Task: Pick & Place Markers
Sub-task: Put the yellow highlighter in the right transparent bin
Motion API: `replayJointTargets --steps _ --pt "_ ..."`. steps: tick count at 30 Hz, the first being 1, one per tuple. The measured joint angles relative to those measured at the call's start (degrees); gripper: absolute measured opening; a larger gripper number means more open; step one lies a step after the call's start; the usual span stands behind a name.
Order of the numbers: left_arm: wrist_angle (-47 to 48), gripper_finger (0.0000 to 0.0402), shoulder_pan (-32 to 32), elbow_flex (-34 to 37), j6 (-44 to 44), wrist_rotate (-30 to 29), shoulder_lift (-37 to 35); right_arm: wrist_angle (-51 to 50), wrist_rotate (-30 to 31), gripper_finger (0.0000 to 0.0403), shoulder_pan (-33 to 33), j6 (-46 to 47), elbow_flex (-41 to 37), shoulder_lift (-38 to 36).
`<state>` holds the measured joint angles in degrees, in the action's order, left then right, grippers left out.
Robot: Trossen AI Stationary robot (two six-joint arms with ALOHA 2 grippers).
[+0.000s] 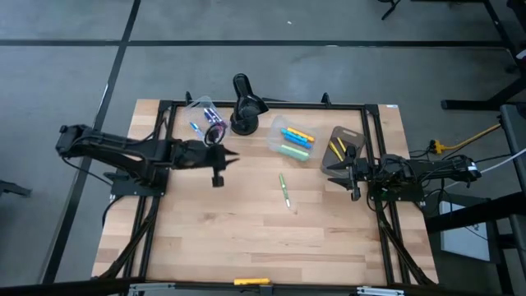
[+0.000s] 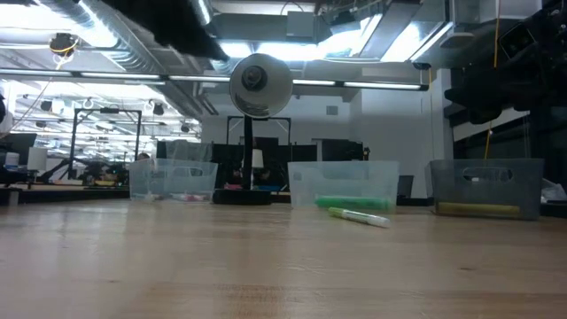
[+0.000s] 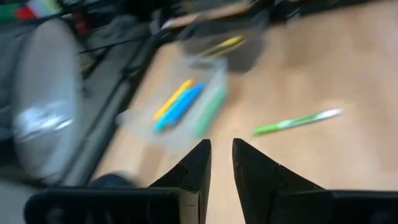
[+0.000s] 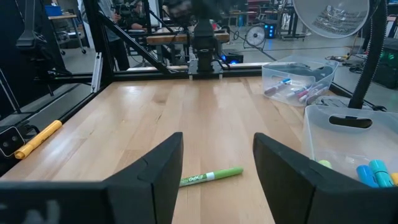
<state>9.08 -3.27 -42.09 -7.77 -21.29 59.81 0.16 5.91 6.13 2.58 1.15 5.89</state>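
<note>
bright ceiling strips glare in the low view; left wrist view is motion-blurred; elsewhere even light.

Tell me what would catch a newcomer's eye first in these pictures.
Probably the lone green marker lying loose on the bare wood mid-table, between the two arms. Behind it stand two clear tubs and a smoky-grey one with sorted markers inside, and a black desk lamp at the far edge. The left tool hangs over the table near the lamp, fingers close together with nothing between them; the right tool waits open by the rightmost tub.
</note>
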Motion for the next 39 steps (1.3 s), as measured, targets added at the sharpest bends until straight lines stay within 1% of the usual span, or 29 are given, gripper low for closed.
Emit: replayJointTargets --steps 3,8,11,16,19,23,25,33,39 --pt "-2.5 0.0061 -2.6 0.0 1.9 3.5 0.1 0.0 0.0 0.0194 0.0 0.0 0.0 0.0" --pt "-5.2 0.006 -8.3 0.0 3.4 2.9 1.4 0.0 0.0 0.0194 0.0 0.0 0.0 0.0" --pt "-4.1 0.0063 -11.3 -1.6 5.6 3.0 3.5 0.0 0.0 0.0194 0.0 0.0 0.0 0.0" --pt "0.3 0.0066 -16.3 -6.8 8.0 3.8 8.8 0.0 0.0 0.0194 0.0 0.0 0.0 0.0" --pt "2.3 0.0066 -18.9 -10.3 10.3 8.4 12.5 0.0 0.0 0.0194 0.0 0.0 0.0 0.0" --pt "1.4 0.007 -21.7 -13.7 14.7 17.7 17.4 0.0 0.0 0.0194 0.0 0.0 0.0 0.0" --pt "0.9 0.0074 -23.1 -15.4 17.3 20.2 19.9 0.0 0.0 0.0194 0.0 0.0 0.0 0.0" --pt "0.9 0.0091 -27.9 -18.8 24.8 20.8 28.8 0.0 0.0 0.0194 0.0 0.0 0.0 0.0" --pt "1.1 0.0095 -30.7 -19.8 27.9 20.8 33.8 0.0 0.0 0.0194 0.0 0.0 0.0 0.0"
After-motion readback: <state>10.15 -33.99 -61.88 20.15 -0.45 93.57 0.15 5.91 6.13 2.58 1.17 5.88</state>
